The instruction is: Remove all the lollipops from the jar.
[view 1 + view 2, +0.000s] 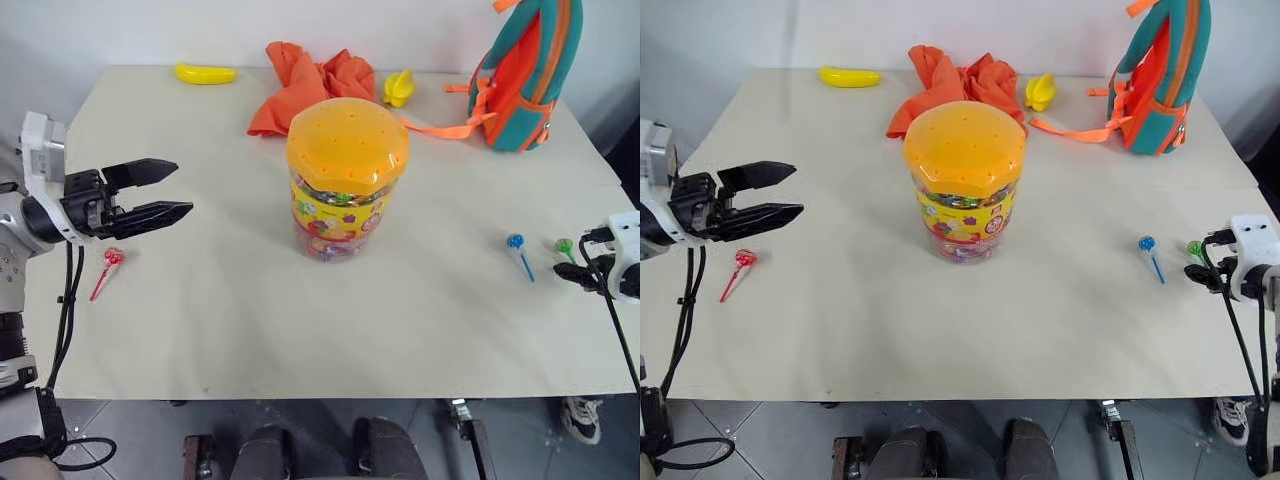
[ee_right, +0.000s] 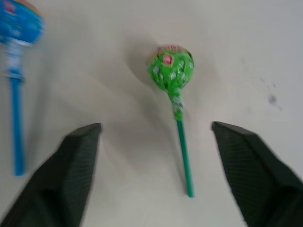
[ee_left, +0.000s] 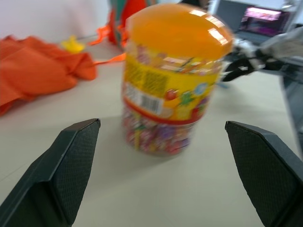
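The jar (image 1: pixel 345 190), a clear cylinder with a candy-print label, stands upright mid-table with its orange domed lid (image 1: pixel 347 145) on. A red lollipop (image 1: pixel 112 258) lies on the table at the left, just below my left gripper (image 1: pixel 180 187). That gripper is open, hovers level and points at the jar (image 3: pixel 170 94). At the right, a blue lollipop (image 1: pixel 516 243) and a green lollipop (image 1: pixel 564 246) lie flat on the table. My right gripper (image 2: pixel 155 125) is open, and the green lollipop (image 2: pixel 170 71) lies free between and ahead of its fingers, with the blue lollipop (image 2: pixel 19 23) beside it.
An orange cloth (image 1: pixel 310 80) lies crumpled behind the jar. A yellow banana toy (image 1: pixel 205 73) and a small yellow object (image 1: pixel 398 88) sit at the back. A teal-orange backpack (image 1: pixel 525 70) stands at the back right. The table (image 1: pixel 300 330) ends close in front of me.
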### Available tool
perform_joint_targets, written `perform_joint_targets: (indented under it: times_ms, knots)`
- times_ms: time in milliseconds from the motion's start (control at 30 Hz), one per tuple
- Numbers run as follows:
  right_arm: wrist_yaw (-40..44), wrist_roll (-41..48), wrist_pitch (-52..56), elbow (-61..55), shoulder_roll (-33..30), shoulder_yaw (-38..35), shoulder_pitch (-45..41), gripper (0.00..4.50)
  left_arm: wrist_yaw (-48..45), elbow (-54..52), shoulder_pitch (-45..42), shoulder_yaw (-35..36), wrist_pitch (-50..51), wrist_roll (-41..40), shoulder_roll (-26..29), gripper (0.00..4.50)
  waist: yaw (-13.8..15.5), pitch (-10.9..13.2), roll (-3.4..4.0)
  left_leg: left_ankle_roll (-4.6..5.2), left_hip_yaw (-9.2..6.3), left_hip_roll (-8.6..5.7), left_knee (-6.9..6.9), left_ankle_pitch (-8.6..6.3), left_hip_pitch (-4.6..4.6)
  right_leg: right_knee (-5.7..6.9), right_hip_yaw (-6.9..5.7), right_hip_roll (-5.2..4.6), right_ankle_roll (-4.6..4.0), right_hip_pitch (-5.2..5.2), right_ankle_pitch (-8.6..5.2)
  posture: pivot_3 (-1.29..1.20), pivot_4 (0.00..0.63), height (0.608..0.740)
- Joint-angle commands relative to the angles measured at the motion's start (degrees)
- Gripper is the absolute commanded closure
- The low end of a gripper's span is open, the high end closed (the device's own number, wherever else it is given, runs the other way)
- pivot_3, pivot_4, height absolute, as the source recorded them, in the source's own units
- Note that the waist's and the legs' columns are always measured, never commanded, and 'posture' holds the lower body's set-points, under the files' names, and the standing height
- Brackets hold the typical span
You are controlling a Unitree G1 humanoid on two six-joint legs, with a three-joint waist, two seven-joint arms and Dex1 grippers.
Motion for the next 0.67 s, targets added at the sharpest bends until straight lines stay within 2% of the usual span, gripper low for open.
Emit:
perform_joint_targets:
  times_ms: [33, 100, 200, 300, 367, 500, 667]
  knots:
    - [5.27, 7.13, -0.18, -14.36, -0.51, -7.35, 3.78, 0.04, 1.1, -3.44, 3.1, 1.1, 0.3, -0.95, -0.9, 0.0, 0.04, -0.02, 0.04, 0.0, 0.0, 0.0, 0.01, 0.0, 0.0, 0.0, 0.01, 0.0, 0.0, 0.0, 0.0, 0.0, 0.15, 0.74]
    - [8.67, 11.57, -1.51, -23.0, 0.8, -9.88, 6.49, 0.04, 1.15, -4.2, 4.71, 1.69, -1.1, -1.44, -2.33, 0.0, 0.08, -0.03, 0.05, 0.0, -0.01, 0.0, 0.01, 0.0, 0.01, -0.01, 0.03, 0.01, 0.0, 0.0, 0.0, 0.0, 0.15, 0.74]
    - [15.97, 16.61, -6.01, -32.96, 2.69, -9.92, 10.57, 0.04, 1.34, -5.26, 7.19, 2.3, -2.12, -1.59, -3.77, 0.0, 0.11, -0.03, 0.03, -0.01, -0.01, 0.02, 0.04, 0.0, 0.01, -0.03, 0.02, 0.05, 0.0, 0.02, 0.0, 0.0, 0.15, 0.74]
    - [23.76, 19.8, -9.55, -38.3, 3.8, -6.44, 13.05, 0.04, 0.08, -6.12, 9.93, 2.39, -3.78, -1.45, -4.54, 0.0, 0.46, -0.04, 0.02, -0.01, -0.03, 0.0, 0.05, -0.01, 0.04, -0.08, 0.02, 0.04, 0.0, 0.1, 0.0, 0.0, 0.15, 0.74]
    - [26.53, 17.84, -13.24, -38.14, 4.46, -1.99, 13.4, 0.04, 0.75, -6.76, 11.52, 2.63, -3.31, -2.09, -5.32, 0.0, 0.68, -0.04, 0.02, -0.01, -0.02, -0.01, 0.06, -0.01, 0.06, -0.1, 0.02, 0.04, 0.0, 0.13, 0.0, 0.0, 0.15, 0.74]
    - [26.68, 13.69, -17.98, -33.6, 6.75, 3.96, 11.17, 0.04, 4.88, -9.56, 14.77, 3.96, -1.83, -2.85, -7.29, 0.0, 1.36, -0.04, 0.02, -0.01, -0.01, 0.0, 0.19, -0.01, 0.06, -0.19, 0.03, 0.03, 0.0, 0.19, 0.0, 0.0, 0.15, 0.74]
    - [23.12, 12.9, -19.28, -33.09, 11.71, 5.76, 10.79, 0.04, 8.58, -14.85, 21.34, 6.95, -3.42, -2.66, -8.81, 0.0, 1.37, -0.04, 0.02, -0.01, -0.06, 0.02, 0.24, -0.01, 0.04, -0.19, 0.02, 0.03, 0.0, 0.18, 0.0, 0.0, 0.15, 0.74]
